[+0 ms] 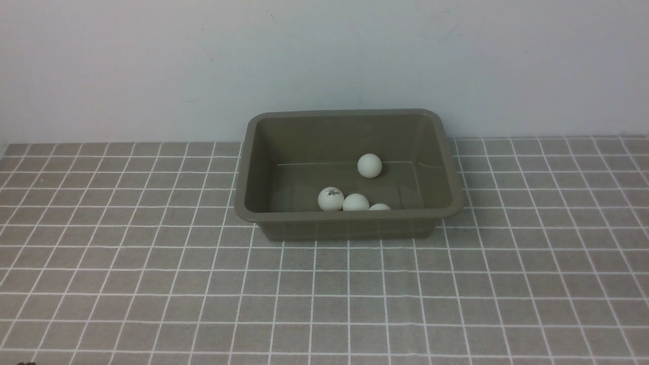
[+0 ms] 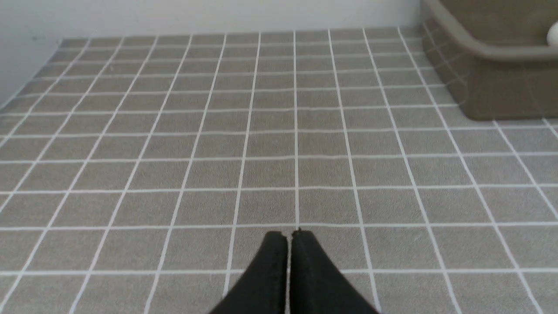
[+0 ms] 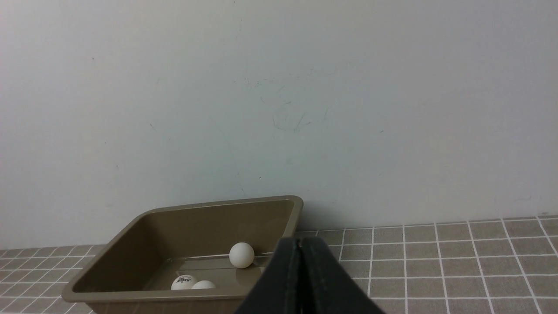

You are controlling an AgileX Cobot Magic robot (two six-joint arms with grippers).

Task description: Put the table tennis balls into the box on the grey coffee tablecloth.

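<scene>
All 4 table tennis balls [image 1: 369, 166] sit in the box [image 1: 350, 216] on the grey coffee tablecloth [image 1: 152, 263], 3 bunched by near wall; left pincer [image 2: 288, 236] & right pincer [image 3: 300, 244] both together, empty; balls prob v light, smooth, roll easily: pinch gently across middle

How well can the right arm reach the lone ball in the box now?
Probably yes: the box is open-topped, nothing covers the lone ball, though the right gripper, now shut, must open.

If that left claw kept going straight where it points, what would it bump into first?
Likely only the grey coffee tablecloth, or the wall beyond it. The left gripper points across bare cloth; the box sits off to one side. Depth is unclear.
</scene>
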